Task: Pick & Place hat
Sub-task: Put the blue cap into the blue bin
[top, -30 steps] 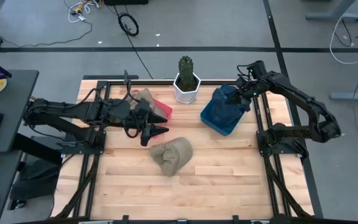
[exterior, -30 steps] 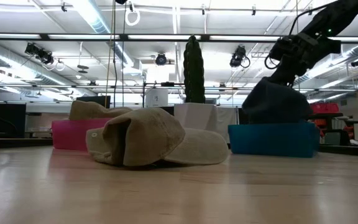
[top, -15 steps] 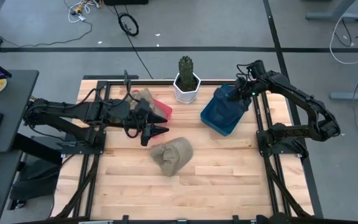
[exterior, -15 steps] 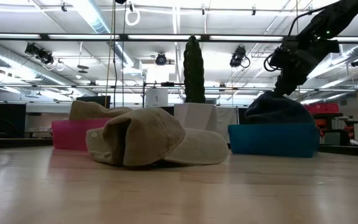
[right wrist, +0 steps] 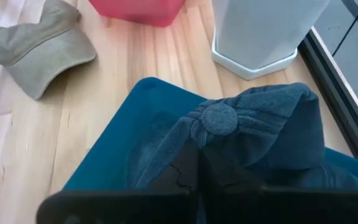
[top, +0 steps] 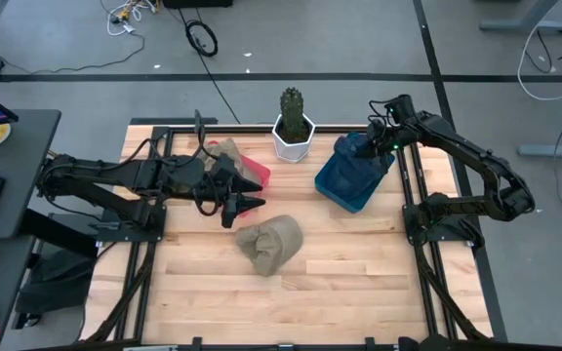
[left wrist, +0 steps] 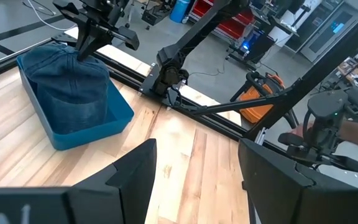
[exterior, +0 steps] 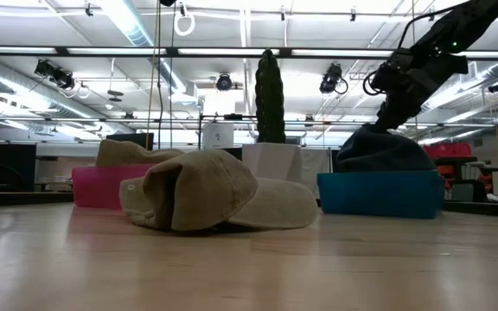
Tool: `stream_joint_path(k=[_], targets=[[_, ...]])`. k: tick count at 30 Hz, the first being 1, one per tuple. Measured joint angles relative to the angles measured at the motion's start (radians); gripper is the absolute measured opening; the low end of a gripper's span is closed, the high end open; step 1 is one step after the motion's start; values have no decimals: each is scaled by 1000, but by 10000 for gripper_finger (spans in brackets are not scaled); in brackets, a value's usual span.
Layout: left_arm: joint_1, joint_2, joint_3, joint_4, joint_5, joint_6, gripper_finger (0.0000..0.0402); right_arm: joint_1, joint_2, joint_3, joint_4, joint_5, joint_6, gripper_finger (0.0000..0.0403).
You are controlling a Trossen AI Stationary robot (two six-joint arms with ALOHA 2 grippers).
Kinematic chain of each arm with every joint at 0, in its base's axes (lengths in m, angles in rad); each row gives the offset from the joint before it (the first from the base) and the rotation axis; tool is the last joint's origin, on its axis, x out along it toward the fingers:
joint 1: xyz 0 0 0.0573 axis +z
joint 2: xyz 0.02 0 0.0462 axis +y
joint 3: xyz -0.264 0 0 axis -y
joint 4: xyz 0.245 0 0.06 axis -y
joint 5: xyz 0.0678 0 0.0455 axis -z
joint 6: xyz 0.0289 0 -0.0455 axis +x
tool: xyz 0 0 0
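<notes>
The blue denim hat (top: 357,159) sits crown-up inside the blue bin (top: 340,190) on the right side of the table (top: 291,292), next to the white cactus pot (top: 293,138). The right gripper (top: 379,135) hangs over its far edge, and in the right wrist view its fingers (right wrist: 194,171) are pressed together with a fold of denim pinched between them, just below the crown button. The hat's bulk appears to rest in the bin, so the placing looks nearly done.

The risk from here, as I judge it, is in the letting go: if the fingers lift before they spread, the pinched fold could drag the hat up over the bin wall or tip the bin toward the pot.

A tan cap (top: 269,241) lies loose mid-table, and another tan hat lies in the pink bin (top: 252,172) at the left. The left gripper (top: 254,203) waits between that bin and the cap, fingers spread and empty; a low reach for the cap might only shove it along the wood.
</notes>
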Motion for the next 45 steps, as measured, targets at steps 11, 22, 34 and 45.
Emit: stream_joint_path(k=[11,22,34,45], targets=[[0,0,0,0,-3,-8,232,0,-1,-78,68,86,-26,0],[0,0,0,0,-3,-18,232,-1,-67,-159,154,249,206,0],[10,-1,0,0,-3,24,232,-1,-106,-159,166,399,361,4],[10,-1,0,-1,-3,27,232,0,-106,-159,149,471,464,40]])
